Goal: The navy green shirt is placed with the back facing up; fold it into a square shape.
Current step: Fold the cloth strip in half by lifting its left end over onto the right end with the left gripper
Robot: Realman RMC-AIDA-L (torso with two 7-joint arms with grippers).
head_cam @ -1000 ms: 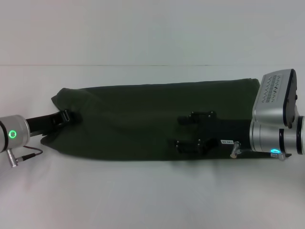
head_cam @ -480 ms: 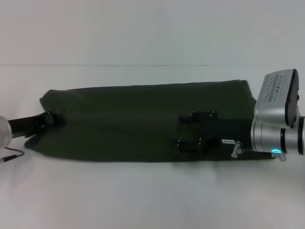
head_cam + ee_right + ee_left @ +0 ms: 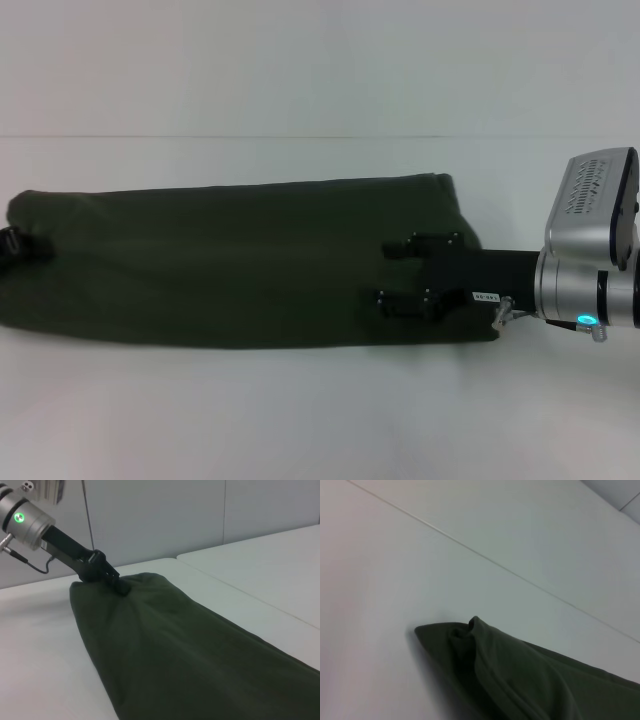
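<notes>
Two hands on unlettered shirt

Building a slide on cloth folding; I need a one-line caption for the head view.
Left gripper drags the navy green shirt, already a long band, to the left on the white table; right gripper over its other end.

Even diffuse light, soft shadows, slight haze

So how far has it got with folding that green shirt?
Part way, it seems. The navy green shirt already lies as a long narrow band across the table, so the sides look folded in. Right now the left hand grips one end and the right hand sits over the other. Folding the band end to end into a square is not yet done.
</notes>
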